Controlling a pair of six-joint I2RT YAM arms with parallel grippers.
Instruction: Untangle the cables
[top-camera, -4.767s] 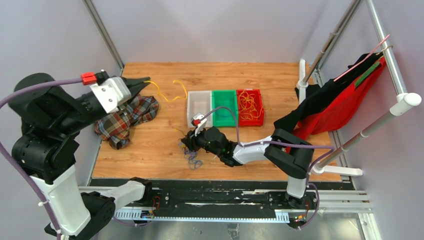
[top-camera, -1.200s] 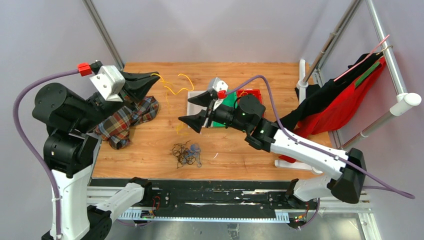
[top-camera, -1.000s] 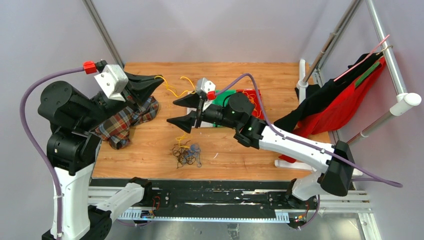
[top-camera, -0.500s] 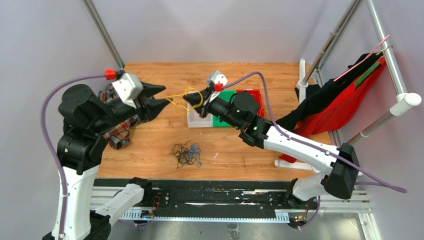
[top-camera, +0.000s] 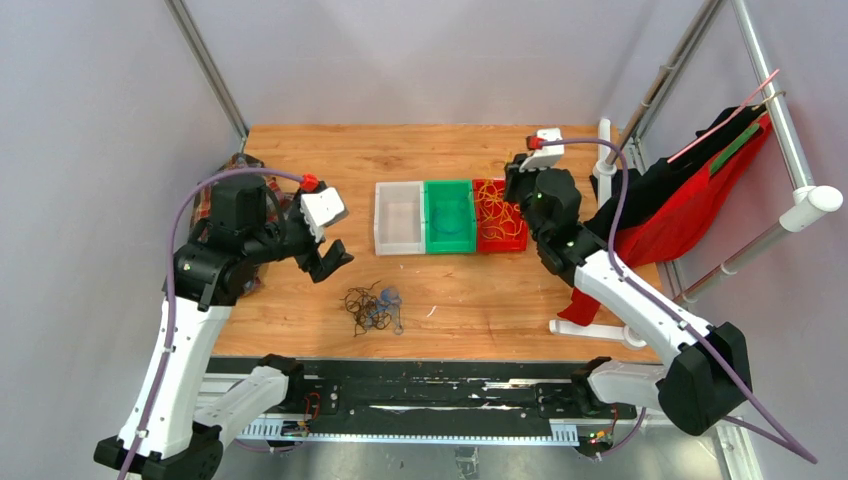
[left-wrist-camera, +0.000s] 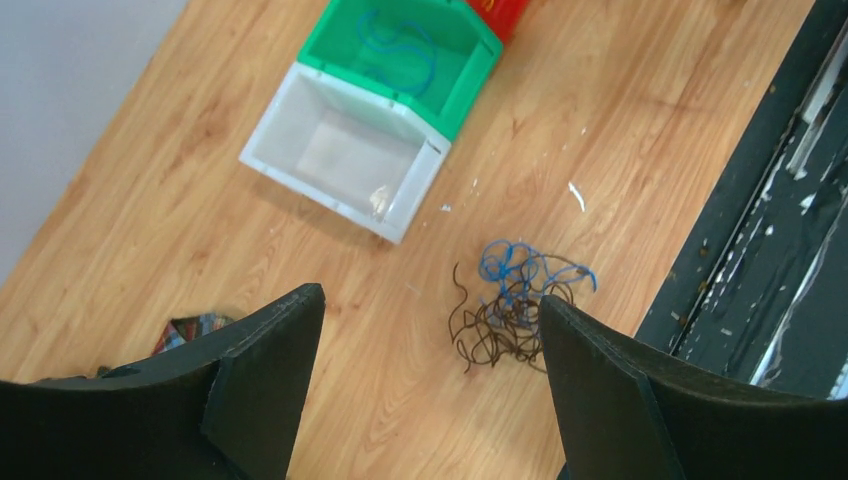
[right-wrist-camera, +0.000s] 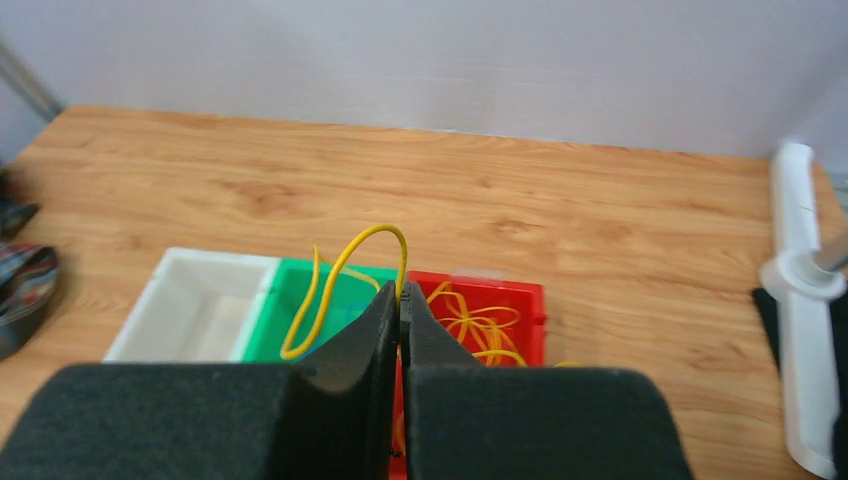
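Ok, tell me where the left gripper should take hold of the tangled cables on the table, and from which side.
Probably the blue loop sticking out of the dark tangle on its bin-facing edge. Come straight down from above: the pile lies flat on the table, and that loop lies clearest.

Cloth, bin and cable ends going out of sight

In the left wrist view, one black finger (left-wrist-camera: 260, 390) of the left gripper (left-wrist-camera: 430, 295) is covering all but a corner of the plaid fabric cloth (left-wrist-camera: 188, 328) at the wooden table's (left-wrist-camera: 250, 230) left edge. The other is hiding part of the black-and-blue cable tangle (left-wrist-camera: 500, 320), and the top edge is cutting off the red plastic bin (left-wrist-camera: 505, 10). In the right wrist view, the thin yellow cable's (right-wrist-camera: 388, 229) lower end is lying hidden between the right gripper's (right-wrist-camera: 400, 292) closed fingers.
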